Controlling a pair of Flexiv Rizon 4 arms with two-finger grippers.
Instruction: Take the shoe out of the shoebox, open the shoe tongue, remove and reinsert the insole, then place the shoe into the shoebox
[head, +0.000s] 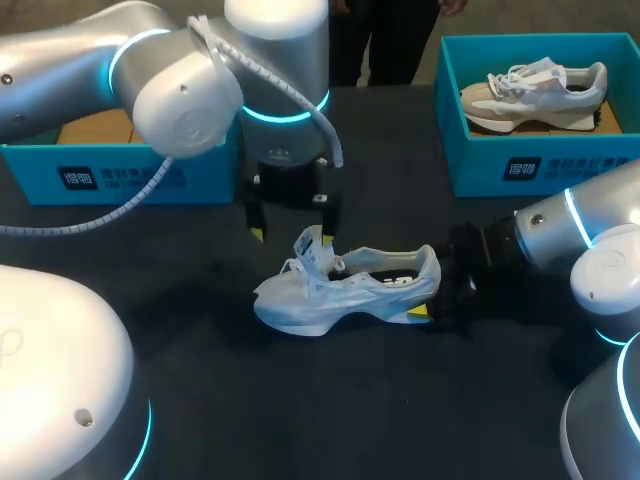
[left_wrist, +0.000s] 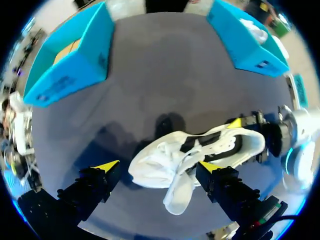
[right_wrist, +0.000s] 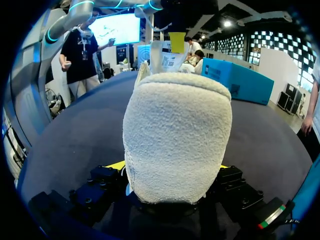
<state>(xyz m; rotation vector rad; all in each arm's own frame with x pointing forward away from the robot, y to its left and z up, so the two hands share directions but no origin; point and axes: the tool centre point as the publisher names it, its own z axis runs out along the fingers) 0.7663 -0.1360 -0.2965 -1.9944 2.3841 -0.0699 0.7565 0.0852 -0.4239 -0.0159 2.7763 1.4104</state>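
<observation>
Shoe (head: 345, 292) is out of the box, upright on its sole at bench (head: 300, 420) centre, toe to 9 o'clock, heel to 3.

Right tool (right_wrist: 169, 167) comes in from 4 o'clock and is clamped across the heel (right_wrist: 177, 135). There is a yellow tip on each side, and the jaws stand fairly wide because the heel is bulky.

Left tool (left_wrist: 157, 166) hangs over the forefoot from 11 o'clock. Its jaws are wide open and hold nothing. One finger is just beside the raised tongue (head: 312, 250); can't tell if it touches.

Handling, my read:
- Light, soft upper and a fuzzy heel collar, so it will squash under grip rather than slip.
- The sole is the only stiff part.
- The heel clamp looks like the right anchor.
- The tongue is thin and floppy, so pinch it near its free top edge and pull toward 9 o'clock.
- Laces (head: 300, 272) are loose and could snag a finger.
- Reach the insole through the opening (head: 390, 272), and expect it to bend.

Far side: a teal shoebox (head: 120, 175) at 10 o'clock shows only bare cardboard inside. Another shoebox (head: 520, 165) at 2 o'clock has a second shoe (head: 530, 92) lying in it.
</observation>
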